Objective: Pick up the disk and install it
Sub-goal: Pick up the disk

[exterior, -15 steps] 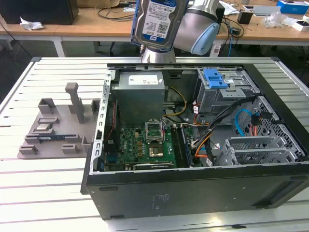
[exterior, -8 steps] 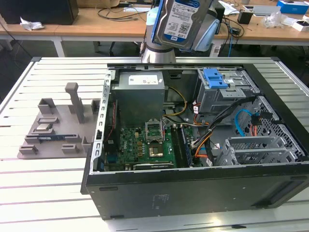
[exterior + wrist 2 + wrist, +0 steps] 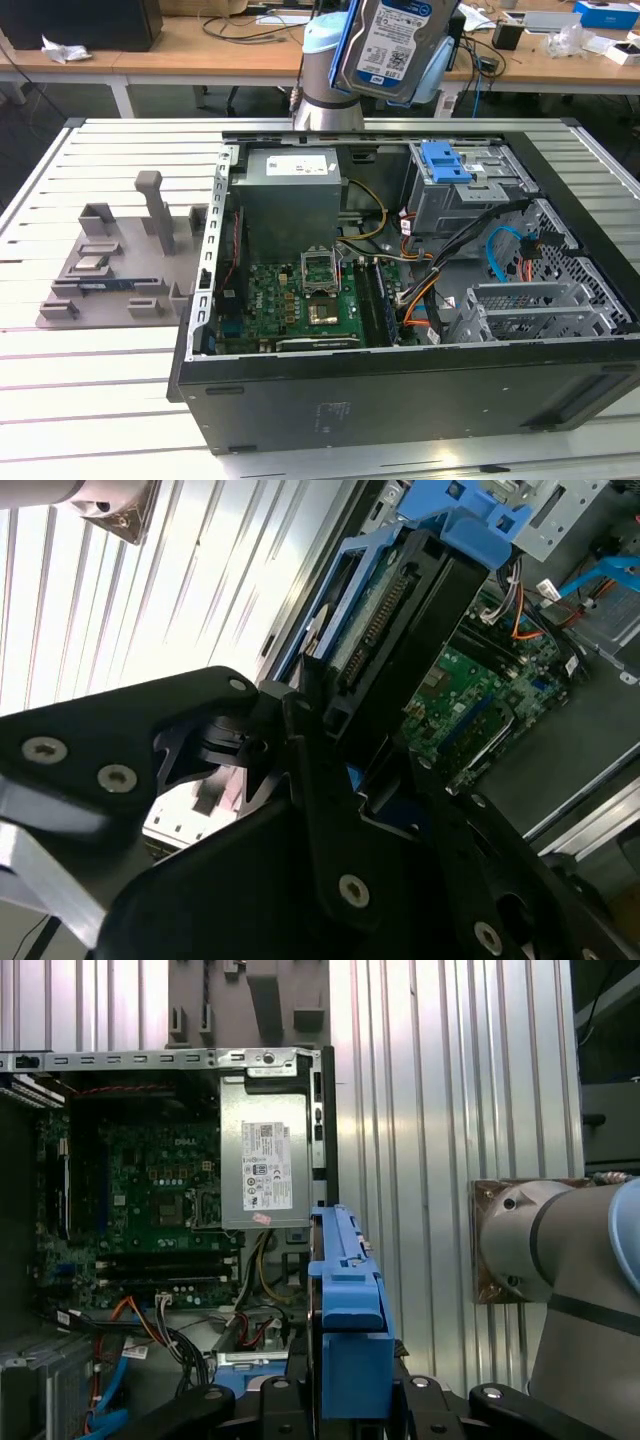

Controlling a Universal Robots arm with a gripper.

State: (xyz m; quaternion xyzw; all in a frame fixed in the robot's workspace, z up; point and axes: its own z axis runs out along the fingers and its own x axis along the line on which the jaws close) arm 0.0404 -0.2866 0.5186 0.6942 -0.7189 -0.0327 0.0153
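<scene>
At the exterior view's top edge, the disk, clamped by the tool, is partly cut off.

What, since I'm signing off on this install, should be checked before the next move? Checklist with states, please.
1. The gripper is shut on the disk: ok.
2. The disk hangs clear above the case: ok.
3. The blue rails sit on the disk: ok.
4. The drive cage has a free bay: cannot tell.
5. The blue cable is away from the cage: not ok, it loops beside it.
</scene>
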